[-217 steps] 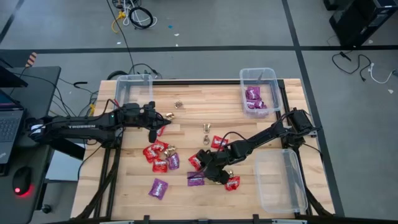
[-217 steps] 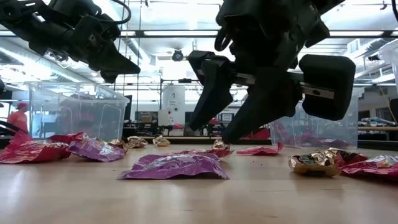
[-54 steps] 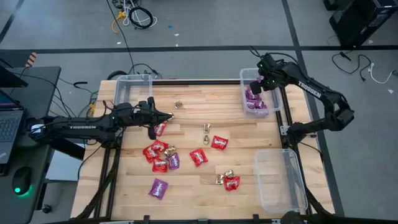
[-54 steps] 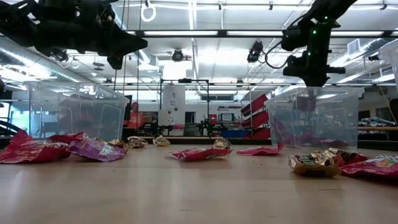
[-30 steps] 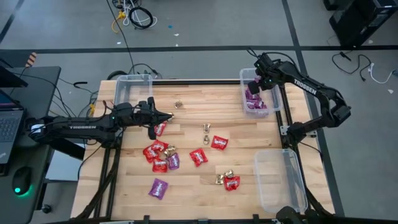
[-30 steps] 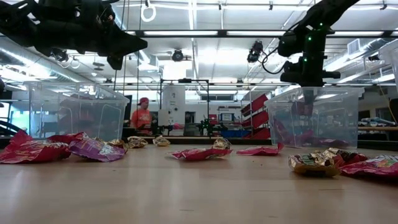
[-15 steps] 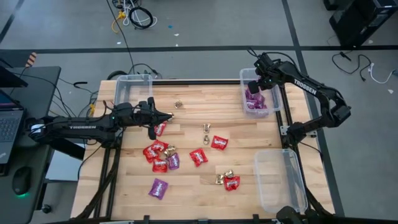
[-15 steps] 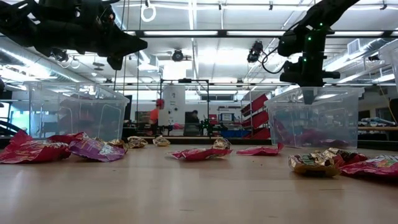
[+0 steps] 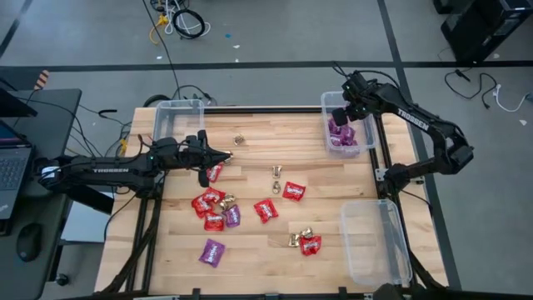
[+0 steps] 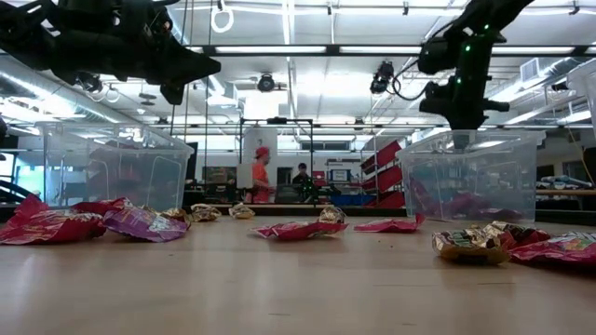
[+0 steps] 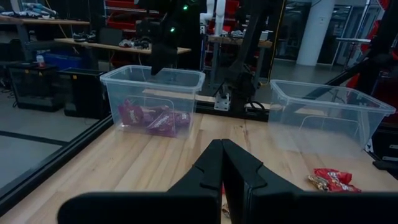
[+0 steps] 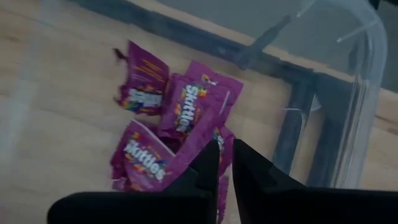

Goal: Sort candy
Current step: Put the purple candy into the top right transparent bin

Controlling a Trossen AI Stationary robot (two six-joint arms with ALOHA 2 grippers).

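The right tool (image 9: 339,116) hangs above the clear bin (image 9: 364,101) at the far right corner of the tabletop (image 9: 250,133). Its two fingers (image 12: 207,163) stand slightly parted with a narrow gap between them, and nothing is caught there. Directly beneath it, inside that bin, lies a small heap of purple packets (image 12: 186,118), overlapping one another on the bin floor.

The left tool (image 9: 225,156) is clenched, fingers pressed together with nothing between them, and hovers over the left half of the tabletop, near a second clear bin (image 9: 177,108) at the far left corner. A red packet (image 9: 214,172) lies just beneath its arm.

The remaining candy is spread over the middle of the tabletop: a cluster of red packets (image 9: 204,203) with one purple packet (image 9: 232,217) among them, a lone purple packet (image 9: 212,252) nearer the front, two more red packets (image 9: 293,192) at centre, gold foil pieces (image 9: 276,172) farther back, and a red packet with a gold piece (image 9: 306,242) beside a third clear bin (image 9: 375,250) at the near right.

In the low view a person (image 10: 261,174) stands in the room beyond.
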